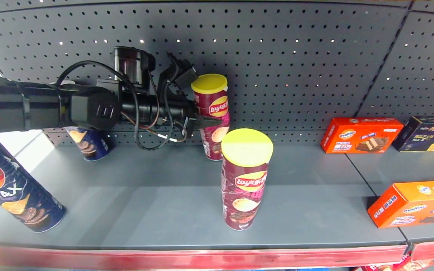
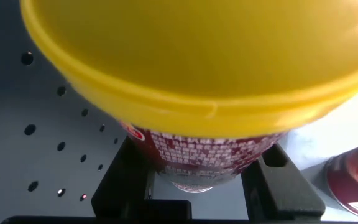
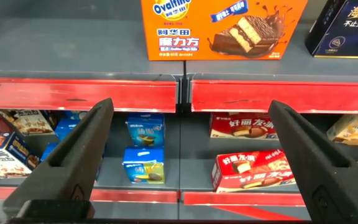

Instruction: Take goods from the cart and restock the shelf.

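A maroon chips can with a yellow lid stands upright at the back of the grey shelf, close to the pegboard. My left gripper comes in from the left and is shut on the can's middle. In the left wrist view the can sits between the black fingers, its lid close to the camera. A second maroon can stands nearer the shelf's front, just right of the held one. My right gripper hangs open with nothing between its fingers, in front of the shelf's red front edge.
Two blue chips cans stand at the left. Orange boxes and a dark box lie at the right. Bare shelf lies between the blue cans and the front maroon can. Lower shelves hold boxed goods.
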Controlling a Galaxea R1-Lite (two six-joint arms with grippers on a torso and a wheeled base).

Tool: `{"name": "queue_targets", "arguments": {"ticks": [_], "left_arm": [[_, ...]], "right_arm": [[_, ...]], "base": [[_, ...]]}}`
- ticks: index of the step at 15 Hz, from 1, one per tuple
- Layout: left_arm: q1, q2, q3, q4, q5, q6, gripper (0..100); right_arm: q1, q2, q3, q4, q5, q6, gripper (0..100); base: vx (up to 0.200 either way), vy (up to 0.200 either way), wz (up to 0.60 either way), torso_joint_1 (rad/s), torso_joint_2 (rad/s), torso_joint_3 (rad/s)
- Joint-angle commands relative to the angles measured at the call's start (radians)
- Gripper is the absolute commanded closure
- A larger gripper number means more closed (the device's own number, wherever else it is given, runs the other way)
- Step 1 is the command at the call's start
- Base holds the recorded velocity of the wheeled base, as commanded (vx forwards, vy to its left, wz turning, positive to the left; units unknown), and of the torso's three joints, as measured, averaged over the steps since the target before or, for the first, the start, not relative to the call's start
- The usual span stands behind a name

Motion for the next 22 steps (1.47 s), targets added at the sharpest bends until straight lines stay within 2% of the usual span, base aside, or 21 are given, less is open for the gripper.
{"name": "queue_targets", "arguments": {"ticks": [1, 10, 18, 19, 22], "left_arm": [[-0.005, 0.015, -0.007, -0.001, 0.0, 0.001, 100], [-0.031, 0.021, 0.004, -0.01, 0.004, 0.001, 100], [-0.048, 0.023, 0.087, -0.078, 0.009, 0.009, 100], [-0.049, 0.021, 0.087, -0.079, 0.017, 0.01, 0], [-0.056, 0.018, 0.108, -0.108, 0.024, 0.009, 0]], "right_arm": [[0.0, 0.0, 0.0, 0.0, 0.0, 0.0, 0], [0.0, 0.0, 0.0, 0.0, 0.0, 0.0, 0], [0.0, 0.0, 0.0, 0.0, 0.0, 0.0, 0], [0.0, 0.0, 0.0, 0.0, 0.0, 0.0, 0], [0.0, 0.0, 0.0, 0.0, 0.0, 0.0, 0]], "base": [[0.0, 0.0, 0.0, 0.0, 0.0, 0.0], [0.0, 0.0, 0.0, 0.0, 0.0, 0.0], [0.0, 0.0, 0.0, 0.0, 0.0, 0.0], [0.0, 0.0, 0.0, 0.0, 0.0, 0.0], [0.0, 0.0, 0.0, 0.0, 0.0, 0.0]]}}
